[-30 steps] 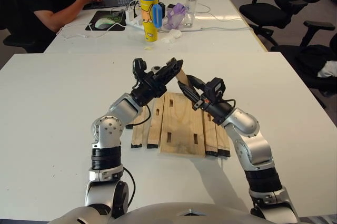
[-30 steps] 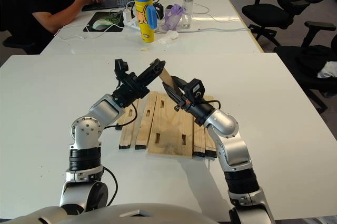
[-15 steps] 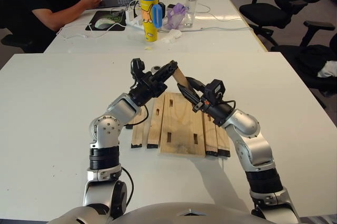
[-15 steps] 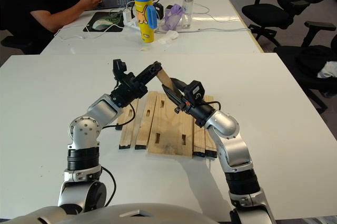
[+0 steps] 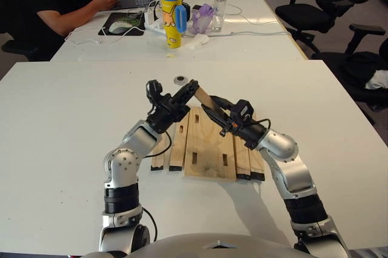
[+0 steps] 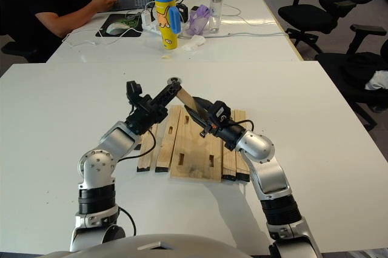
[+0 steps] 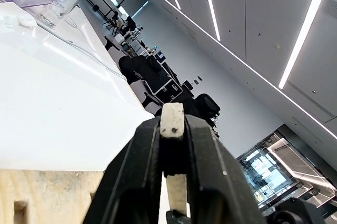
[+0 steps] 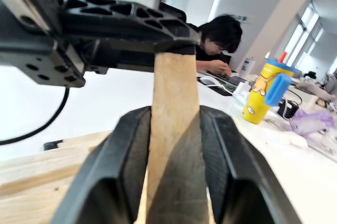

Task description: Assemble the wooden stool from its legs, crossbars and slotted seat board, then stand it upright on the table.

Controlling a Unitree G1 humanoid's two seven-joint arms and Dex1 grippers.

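A short wooden stool piece (image 5: 204,95) hangs slanted in the air over the far edge of the slotted seat board (image 5: 210,149), which lies flat on the white table (image 5: 66,125). My left gripper (image 5: 191,86) is shut on the piece's upper end (image 7: 172,120). My right gripper (image 5: 208,110) is shut on its lower part (image 8: 174,129). More wooden pieces lie flat beside the board, on its left (image 5: 170,149) and on its right (image 5: 250,160).
A small round metal part (image 5: 180,80) lies on the table just beyond the grippers. The table behind holds a yellow cup (image 5: 172,16), a bottle (image 5: 220,3) and cables. Office chairs (image 5: 315,3) stand at the right.
Both grippers, still holding the wooden piece between them, have come down and a little to the left, closer to the seat board.
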